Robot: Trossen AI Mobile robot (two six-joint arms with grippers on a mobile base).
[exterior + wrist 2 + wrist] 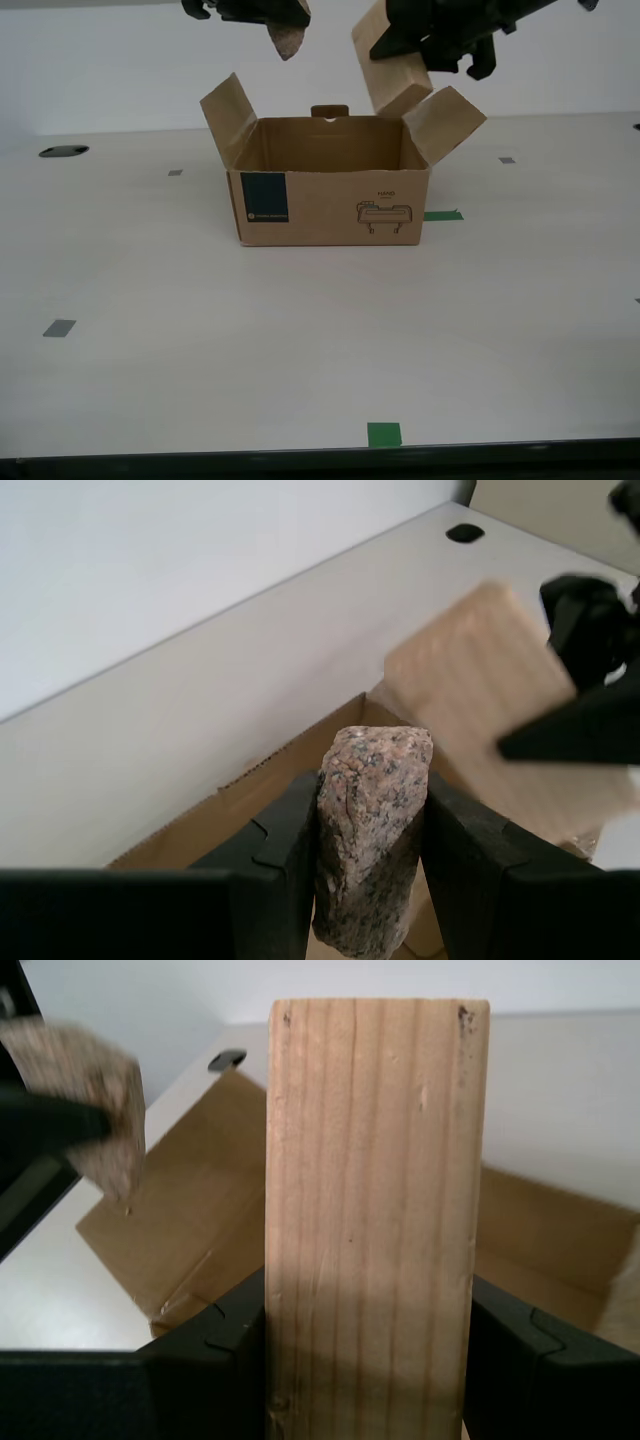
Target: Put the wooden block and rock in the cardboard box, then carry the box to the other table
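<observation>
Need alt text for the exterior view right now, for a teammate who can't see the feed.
Two grippers hang over an open cardboard box on an off-white table: my second gripper holds the rock, and my first gripper holds the wooden block, tilted, above the flap on the exterior view's right. Grey and green tape marks dot the table.

On the cardboard box [330, 195] I could read only "HAND" above a line drawing; the teal label's [265, 197] white text was too small.

The exterior view sits well above the table's near edge, facing the cardboard box [330, 180] from mid-distance. Both wrist views look down into it close up, each catching the other's load.
</observation>
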